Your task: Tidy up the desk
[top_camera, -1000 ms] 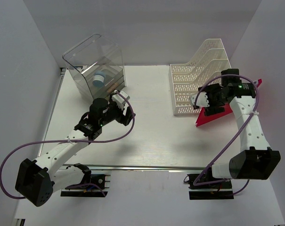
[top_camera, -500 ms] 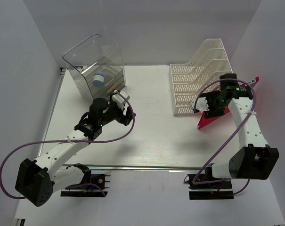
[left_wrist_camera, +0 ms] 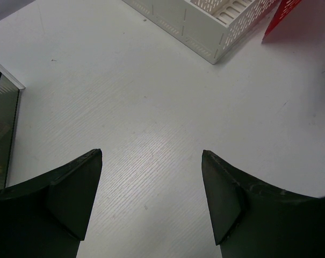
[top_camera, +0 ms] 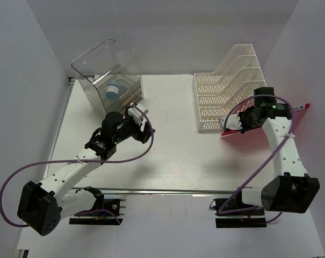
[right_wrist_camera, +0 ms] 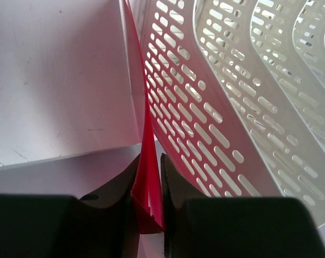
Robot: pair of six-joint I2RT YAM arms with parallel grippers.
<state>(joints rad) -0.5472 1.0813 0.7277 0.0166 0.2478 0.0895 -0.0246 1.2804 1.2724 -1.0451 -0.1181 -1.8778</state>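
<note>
The white desk (top_camera: 173,161) carries a red folder (top_camera: 247,134) on its right side, against the white slotted file rack (top_camera: 221,88). My right gripper (top_camera: 239,123) is shut on that folder. In the right wrist view the thin red folder (right_wrist_camera: 146,126) stands on edge between the two fingers of the right gripper (right_wrist_camera: 150,159), beside the rack wall (right_wrist_camera: 221,102). My left gripper (top_camera: 143,127) hovers left of centre over bare desk (left_wrist_camera: 151,80). In its wrist view the left gripper (left_wrist_camera: 151,155) is open and holds nothing.
A clear plastic box (top_camera: 109,72) stands at the back left with a blue and white item (top_camera: 114,89) inside; its edge (left_wrist_camera: 1,123) shows beside my left fingers. A metal rail (top_camera: 167,190) runs along the near edge. Rack corner (left_wrist_camera: 205,24) and folder tip (left_wrist_camera: 283,13) lie ahead.
The right gripper has closed on the red folder. The folder has turned from a broad triangle to a thin strip, and the right wrist has shifted a little right. The left arm is still.
</note>
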